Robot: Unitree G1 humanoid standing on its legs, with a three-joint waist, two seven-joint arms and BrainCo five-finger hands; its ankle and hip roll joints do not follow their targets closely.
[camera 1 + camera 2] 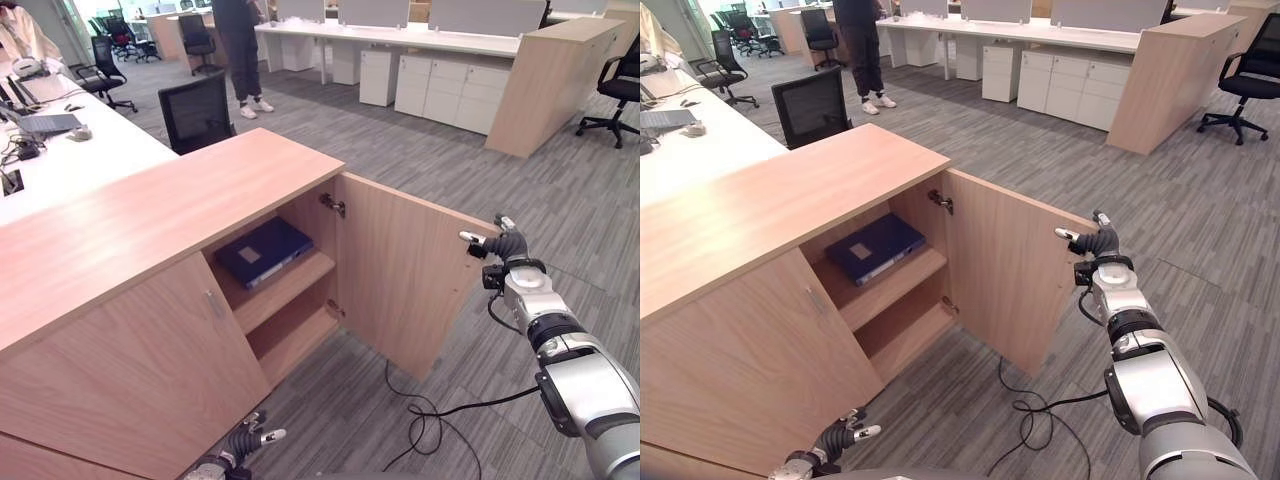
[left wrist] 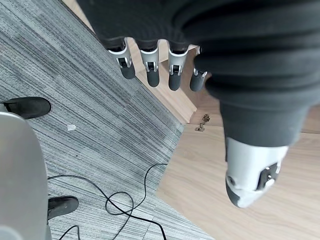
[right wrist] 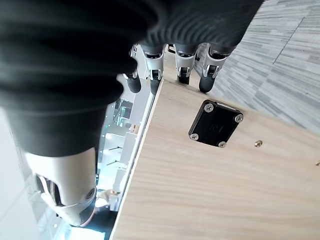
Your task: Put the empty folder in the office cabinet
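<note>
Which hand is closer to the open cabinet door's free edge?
Right. The right hand is at the open door's top outer corner; the left hand hangs low by the closed door.

one blue folder [image 1: 264, 251] lies on the upper of two shelves in one wooden cabinet [image 1: 130, 225], with one door [image 1: 405, 272] open and one shut. two robot hands show: right hand [image 1: 497, 244], left hand [image 1: 245, 441]. one person [image 1: 240, 50] stands far off.

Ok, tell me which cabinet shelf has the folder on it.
The upper shelf: the blue folder lies flat on it, behind the open door. The lower shelf beneath it is bare.
</note>
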